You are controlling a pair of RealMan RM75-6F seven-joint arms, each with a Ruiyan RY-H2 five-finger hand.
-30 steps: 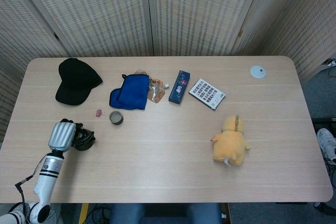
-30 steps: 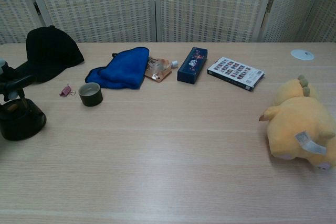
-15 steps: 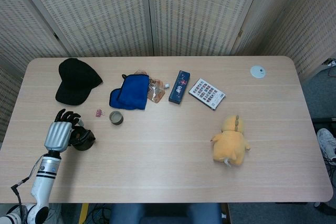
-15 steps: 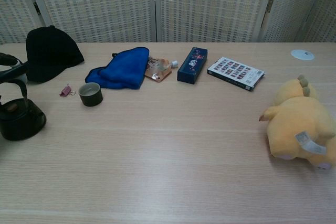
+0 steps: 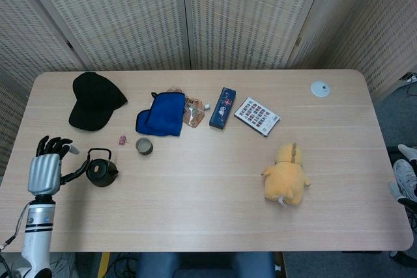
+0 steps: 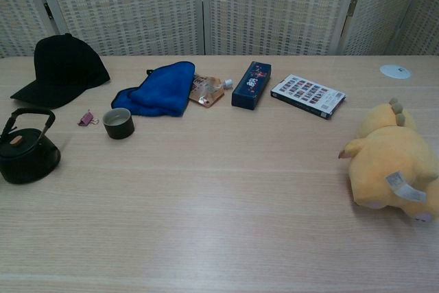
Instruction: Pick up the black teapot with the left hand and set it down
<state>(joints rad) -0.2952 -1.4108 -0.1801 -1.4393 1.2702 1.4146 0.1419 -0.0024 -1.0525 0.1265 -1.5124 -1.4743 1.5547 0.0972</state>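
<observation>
The black teapot (image 5: 101,168) stands upright on the table near its left edge, handle raised; the chest view shows the teapot (image 6: 25,156) at the far left. My left hand (image 5: 47,167) is to the left of the teapot, apart from it, fingers spread and holding nothing. That hand is outside the chest view. My right hand appears only at the right edge of the head view.
A small dark cup (image 5: 144,146) and a pink clip (image 5: 123,140) lie just right of the teapot. A black cap (image 5: 93,99), blue cloth (image 5: 161,114), dark blue box (image 5: 223,107), patterned booklet (image 5: 257,116), white disc (image 5: 319,88) and yellow plush (image 5: 285,176) sit on the wooden table (image 5: 195,206).
My left hand has let go of the teapot's handle and drawn back to the left, fingers spreading. The teapot stays where it stood.
</observation>
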